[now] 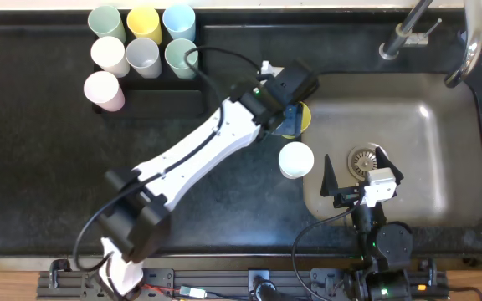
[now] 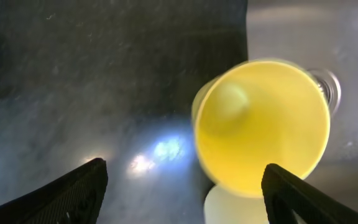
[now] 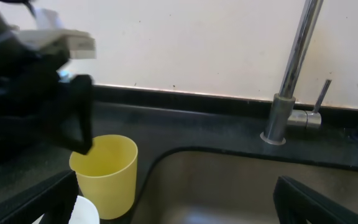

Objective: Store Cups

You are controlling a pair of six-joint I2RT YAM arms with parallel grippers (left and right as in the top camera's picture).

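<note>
**A:** Location of the yellow cup [image 1: 305, 118]?

**B:** Upright on the dark speckled counter [image 1: 40, 167], at the steel sink [image 1: 425, 142] rim. A white cup [image 1: 296, 159] stands just beside it at 6 o'clock. Seven smooth tapered cups [image 1: 143, 57] cluster at 10 o'clock, and the faucet [image 1: 404, 33] is at 2 o'clock.

**A:** Tool state?

**B:** The left gripper [image 2: 184, 174] is above the yellow cup with fingers spread. The right gripper [image 1: 360, 170] is over the basin, also spread and holding nothing.

The bench [image 1: 40, 167] is black with pale speckles, the sink [image 1: 425, 125] silver-grey, and the left arm [image 1: 199, 150] white with black joints. By the sink are a yellow cup [image 2: 260, 137] and a white cup [image 1: 296, 159]. Grouped apart are a mint cup [image 1: 106, 20], a second yellow cup [image 1: 143, 21], a pale blue cup [image 1: 179, 20], a second white cup [image 1: 109, 53], a pale grey cup [image 1: 143, 55], a green cup [image 1: 180, 57] and a pink cup [image 1: 104, 90].
</note>
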